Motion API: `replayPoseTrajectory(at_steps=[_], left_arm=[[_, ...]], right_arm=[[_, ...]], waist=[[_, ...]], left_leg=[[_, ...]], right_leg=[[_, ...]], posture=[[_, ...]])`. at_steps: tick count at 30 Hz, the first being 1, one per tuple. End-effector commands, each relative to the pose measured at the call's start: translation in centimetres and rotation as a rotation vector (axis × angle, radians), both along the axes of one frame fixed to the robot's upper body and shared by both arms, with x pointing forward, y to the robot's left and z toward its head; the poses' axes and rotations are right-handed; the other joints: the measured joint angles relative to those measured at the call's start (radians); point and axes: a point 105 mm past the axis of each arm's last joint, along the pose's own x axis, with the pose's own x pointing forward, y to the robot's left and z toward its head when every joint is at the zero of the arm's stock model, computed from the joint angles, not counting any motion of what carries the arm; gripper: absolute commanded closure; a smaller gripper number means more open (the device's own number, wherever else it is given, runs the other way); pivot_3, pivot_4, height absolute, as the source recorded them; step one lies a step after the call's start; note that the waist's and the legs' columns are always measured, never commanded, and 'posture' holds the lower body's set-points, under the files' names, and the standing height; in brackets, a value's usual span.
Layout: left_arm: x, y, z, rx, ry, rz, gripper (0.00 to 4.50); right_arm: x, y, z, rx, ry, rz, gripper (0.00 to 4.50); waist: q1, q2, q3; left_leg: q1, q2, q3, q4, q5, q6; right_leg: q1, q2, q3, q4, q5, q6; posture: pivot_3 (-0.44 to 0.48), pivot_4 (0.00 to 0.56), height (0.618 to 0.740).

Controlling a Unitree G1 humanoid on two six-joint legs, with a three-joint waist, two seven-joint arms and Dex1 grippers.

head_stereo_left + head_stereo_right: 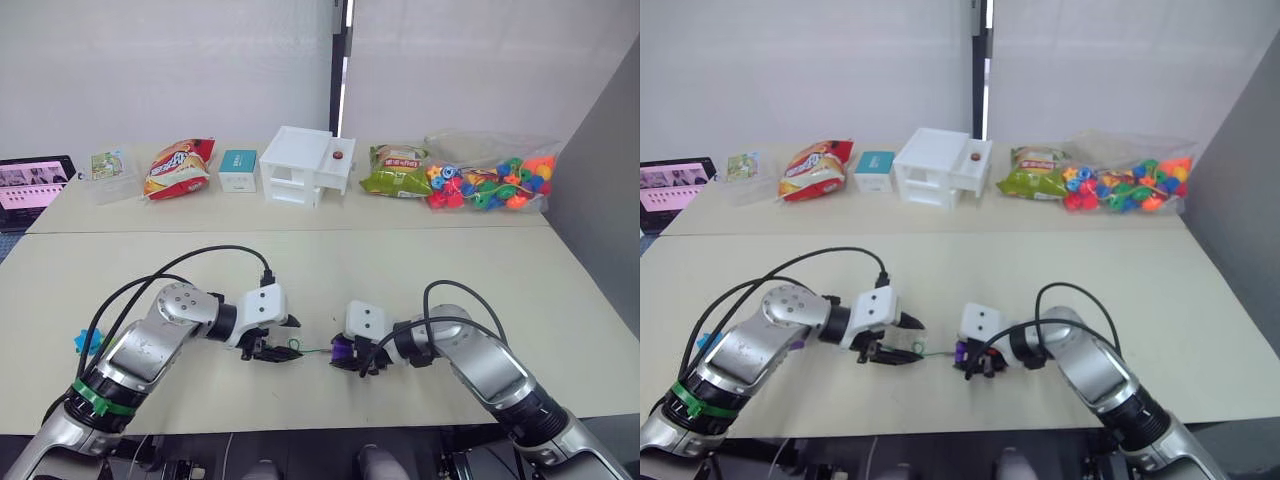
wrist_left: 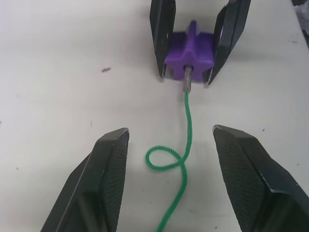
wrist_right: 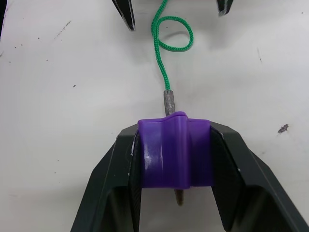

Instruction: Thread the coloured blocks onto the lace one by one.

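Observation:
A purple block (image 3: 175, 150) is clamped between the fingers of my right gripper (image 1: 347, 355), just above the near table. The lace (image 2: 186, 140), a thin green cord, lies on the table with a small loop in it. Its stiff pale tip (image 3: 170, 101) goes into the block's hole and pokes out on the far side. My left gripper (image 2: 170, 131) faces the block from the left and is open. Its fingers stand either side of the cord without touching it. A blue block (image 1: 85, 342) lies at the far left, partly behind the left arm.
On the far table stand a clear bag of bright round beads (image 1: 490, 182), a white box (image 1: 300, 165), a red snack bag (image 1: 178, 168), a green snack bag (image 1: 395, 172), a small teal box (image 1: 238, 170) and a tablet (image 1: 35, 185). A seam (image 1: 300, 232) divides the two tables.

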Motion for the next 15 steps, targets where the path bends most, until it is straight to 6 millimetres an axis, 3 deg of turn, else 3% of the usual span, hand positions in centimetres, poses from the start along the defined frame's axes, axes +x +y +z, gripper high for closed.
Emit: replayPoseTrajectory(at_steps=[1,7,8,15], left_arm=[[-0.1,-0.7,0.5,-0.036,-0.019,-0.03,1.57],[-0.3,-1.8,-0.9,-0.046,0.012,-0.053,1.57],[-0.3,-1.9,-1.0,-0.048,0.017,-0.055,2.14],[-0.2,-2.2,-2.1,-0.018,0.008,-0.062,4.41]], right_arm=[[-0.2,0.2,-0.3,-0.001,0.016,0.005,3.13],[-0.3,0.0,-0.3,-0.003,0.017,0.001,3.13],[-0.3,0.0,-0.2,-0.002,0.017,-0.001,3.13],[-0.4,0.0,-0.2,0.0,0.018,-0.006,3.13]], waist=[[0.0,0.0,0.0],[0.0,0.0,0.0],[0.0,0.0,0.0],[0.001,0.0,0.0]], left_leg=[[0.0,0.0,0.0,0.0,0.0,0.0],[0.0,0.0,0.0,0.0,0.0,0.0],[0.0,0.0,0.0,0.0,0.0,0.0],[0.0,0.0,0.0,0.0,0.0,0.0]], right_leg=[[0.0,0.0,0.0,0.0,0.0,0.0],[0.0,0.0,0.0,0.0,0.0,0.0],[0.0,0.0,0.0,0.0,0.0,0.0],[0.0,0.0,0.0,0.0,0.0,0.0]], posture=[[0.0,0.15,0.74],[0.0,0.15,0.74],[0.0,0.15,0.74],[0.0,0.15,0.74]])
